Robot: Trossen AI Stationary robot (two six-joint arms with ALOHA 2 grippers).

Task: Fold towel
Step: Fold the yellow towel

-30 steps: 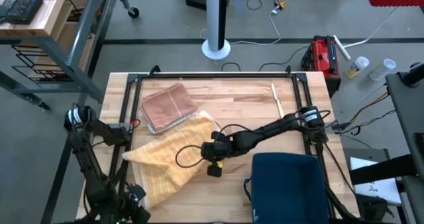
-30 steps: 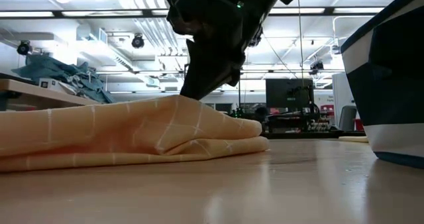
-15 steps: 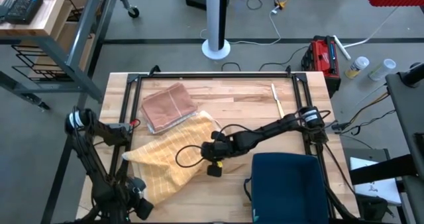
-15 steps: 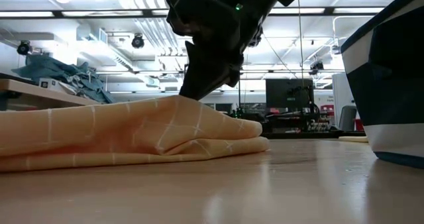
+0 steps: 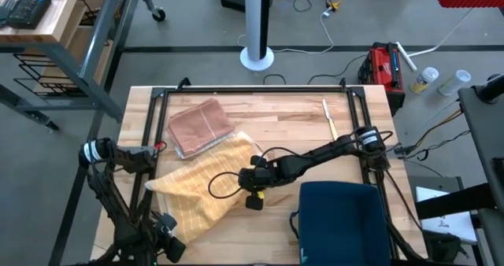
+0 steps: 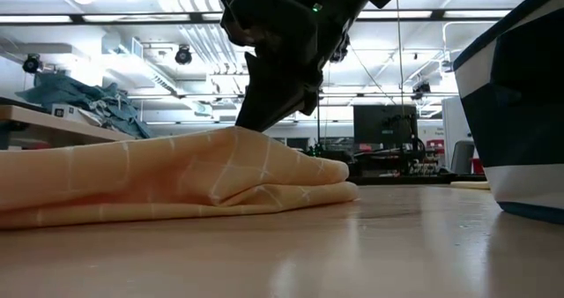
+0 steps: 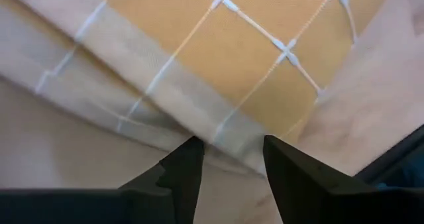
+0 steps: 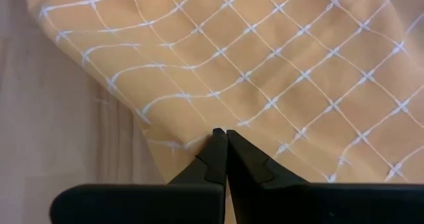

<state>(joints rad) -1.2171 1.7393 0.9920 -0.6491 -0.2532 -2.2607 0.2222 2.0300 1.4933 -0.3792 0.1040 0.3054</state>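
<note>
A yellow towel (image 5: 197, 189) with a white grid lies rumpled on the left half of the wooden table. My right gripper (image 5: 253, 183) reaches in from the right and is shut at the towel's right edge; in the low view the towel (image 6: 159, 170) rises to a ridge under it. At the towel's near left corner my left gripper (image 5: 169, 246) points steeply down. Its open fingers (image 7: 192, 158) stand on either side of the hemmed edge (image 7: 218, 128). Whether they touch the cloth I cannot tell. My right gripper has its shut fingertips (image 8: 220, 132) on the towel's upper surface close to its right edge (image 8: 199, 141), slanting down from the table's right. The cloth peaks at the tips (image 6: 240, 129), as if a small pinch is raised; one layer or several, I cannot tell. The rest of the towel lies on the table.
A folded brown towel (image 5: 201, 126) lies at the far left, touching the yellow one. A dark blue bin (image 5: 340, 217) stands at the near right. A thin pale stick (image 5: 329, 118) lies at the far right. Black rails (image 5: 252, 88) frame the table.
My left gripper has sunk toward the towel's near left corner and tipped more steeply downward. The towel keeps its shape.
</note>
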